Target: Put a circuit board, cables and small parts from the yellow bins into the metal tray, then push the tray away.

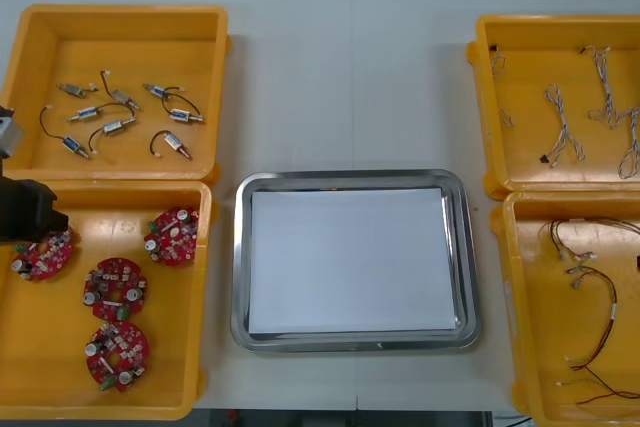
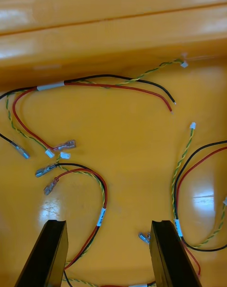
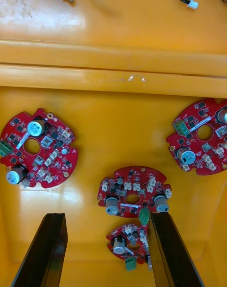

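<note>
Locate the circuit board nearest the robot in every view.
Front view: circuit board, nearest of four in the left near yellow bin.
Left wrist view: circuit board, framed by the open left gripper.
Right wrist view: right gripper, open, over a cable bin instead.
Shared landmark: the wall between the two left bins.

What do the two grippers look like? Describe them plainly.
The left gripper, over the circuit boards, and the right gripper, over the red and yellow cables, look alike: each has two flat, matte black fingers with squared tips and no markings. The left arm is a black, boxy block.
</note>
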`<act>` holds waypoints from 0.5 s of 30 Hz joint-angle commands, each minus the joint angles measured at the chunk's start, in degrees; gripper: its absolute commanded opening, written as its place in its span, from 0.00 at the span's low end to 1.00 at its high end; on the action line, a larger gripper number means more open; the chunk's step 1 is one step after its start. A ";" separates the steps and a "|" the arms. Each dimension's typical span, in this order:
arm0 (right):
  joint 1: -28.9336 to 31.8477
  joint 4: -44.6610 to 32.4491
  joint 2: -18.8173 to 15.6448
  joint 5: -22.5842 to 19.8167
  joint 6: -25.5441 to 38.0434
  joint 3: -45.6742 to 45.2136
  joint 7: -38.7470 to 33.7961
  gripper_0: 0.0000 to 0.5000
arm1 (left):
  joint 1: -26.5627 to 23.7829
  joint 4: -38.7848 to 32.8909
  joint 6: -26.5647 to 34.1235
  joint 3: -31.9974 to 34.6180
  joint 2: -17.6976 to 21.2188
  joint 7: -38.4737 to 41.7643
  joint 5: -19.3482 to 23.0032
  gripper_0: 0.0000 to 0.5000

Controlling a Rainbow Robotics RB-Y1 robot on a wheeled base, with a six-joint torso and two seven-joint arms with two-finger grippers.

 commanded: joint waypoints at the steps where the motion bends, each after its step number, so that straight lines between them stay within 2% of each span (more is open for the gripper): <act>1: 3.83 -0.58 0.79 1.76 -5.09 4.10 -1.57 1.00 | 3.65 -2.98 -3.15 0.02 -2.35 -1.14 -0.98 1.00; 15: 4.36 2.32 5.98 5.45 -6.32 6.03 -2.01 1.00 | 11.12 -5.35 -14.13 -6.13 -2.44 -0.79 -3.80 1.00</act>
